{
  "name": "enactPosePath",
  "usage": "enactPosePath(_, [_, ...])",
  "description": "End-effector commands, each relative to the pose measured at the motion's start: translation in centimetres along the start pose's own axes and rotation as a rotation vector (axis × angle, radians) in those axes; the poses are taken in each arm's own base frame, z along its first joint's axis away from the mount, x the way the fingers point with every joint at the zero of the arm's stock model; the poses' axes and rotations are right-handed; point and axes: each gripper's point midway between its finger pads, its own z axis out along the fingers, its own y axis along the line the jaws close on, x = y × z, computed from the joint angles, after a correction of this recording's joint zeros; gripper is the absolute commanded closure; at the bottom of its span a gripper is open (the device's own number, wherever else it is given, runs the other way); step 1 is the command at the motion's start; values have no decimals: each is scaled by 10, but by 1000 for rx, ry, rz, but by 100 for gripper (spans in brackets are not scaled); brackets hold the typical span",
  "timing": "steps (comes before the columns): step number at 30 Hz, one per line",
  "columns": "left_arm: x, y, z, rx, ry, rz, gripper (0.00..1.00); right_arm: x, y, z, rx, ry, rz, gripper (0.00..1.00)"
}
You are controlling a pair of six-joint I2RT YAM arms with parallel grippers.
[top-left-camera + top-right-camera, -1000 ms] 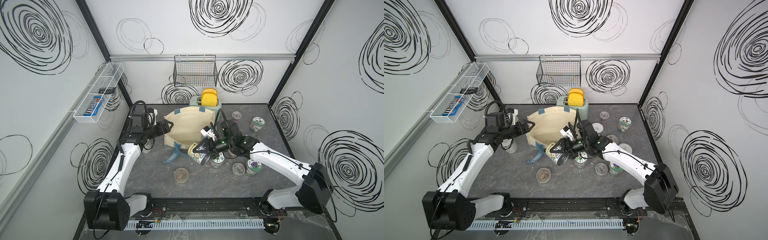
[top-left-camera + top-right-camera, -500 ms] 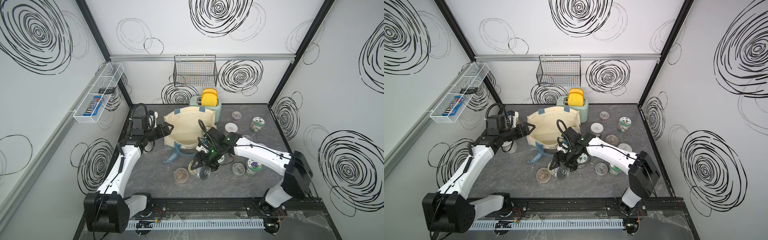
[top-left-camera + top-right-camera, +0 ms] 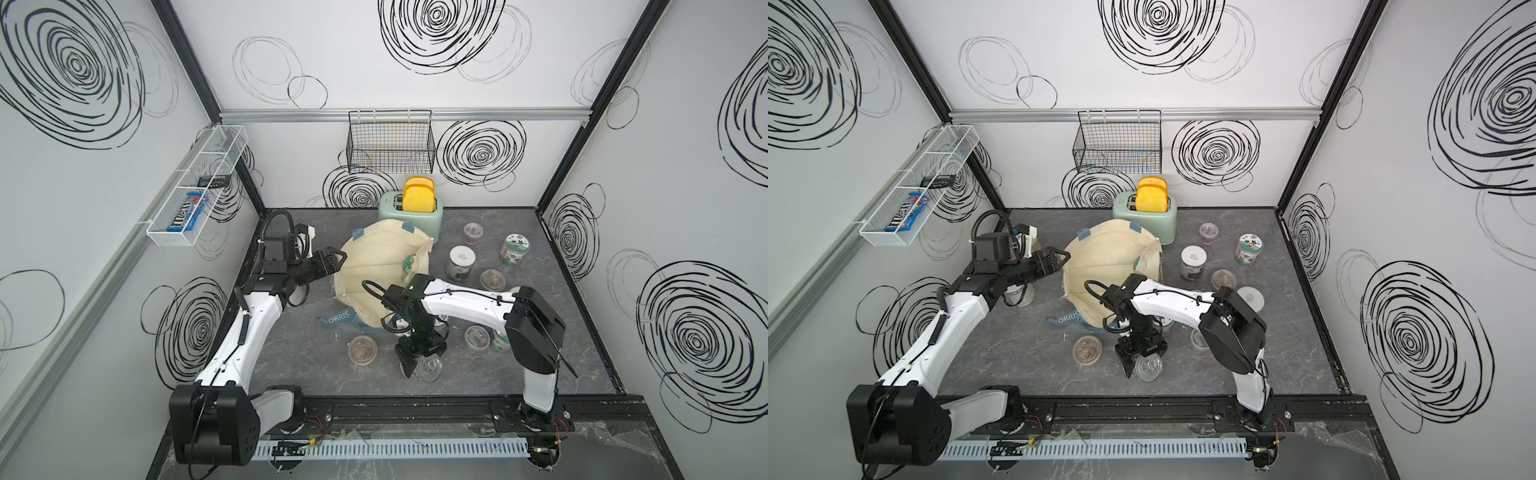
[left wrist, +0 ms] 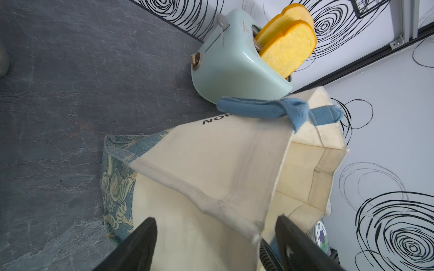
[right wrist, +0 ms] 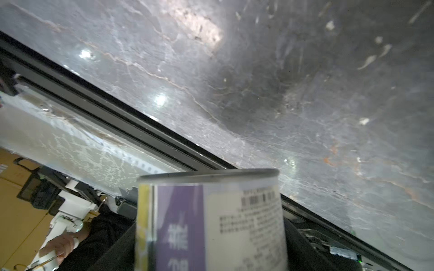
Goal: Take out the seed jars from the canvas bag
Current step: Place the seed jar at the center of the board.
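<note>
R hand (image 3: 420, 362) pinches pull-tab seed jar (image 3: 430, 369) near desk (image 3: 291, 365) front, 6 o'clock of canvas bag (image 3: 382, 266). Lower gently till base sits flat, clear of tub (image 3: 363, 350) at 9 o'clock, then release. L hand (image 3: 334, 259) spread, straddling bag rim.

The canvas bag (image 4: 211, 164) is showing matt, coarse-woven cream cloth, and its strap handle (image 4: 270, 110) is showing ribbed blue webbing. The toaster (image 4: 230, 68) is gleaming as smooth, glossy mint plastic. The seed jar (image 5: 211, 223) is wearing a smooth paper wrap under a dull metal rim. The tabletop (image 5: 305, 70) is glinting, veined and stone-like.
</note>
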Motion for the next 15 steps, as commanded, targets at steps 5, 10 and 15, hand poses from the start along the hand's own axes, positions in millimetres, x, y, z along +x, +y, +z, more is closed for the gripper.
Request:
enactPosePath(5, [-9,-6,-3,36,-41,18,16,-15,-30,10,157,57,16,25])
enactPosePath(10, [-9,-6,-4,34,-45,18,16,-36,-37,10,216,31,17,21])
enactPosePath(15, [-9,-5,-3,34,-42,17,16,-53,-36,7,237,0,16,13])
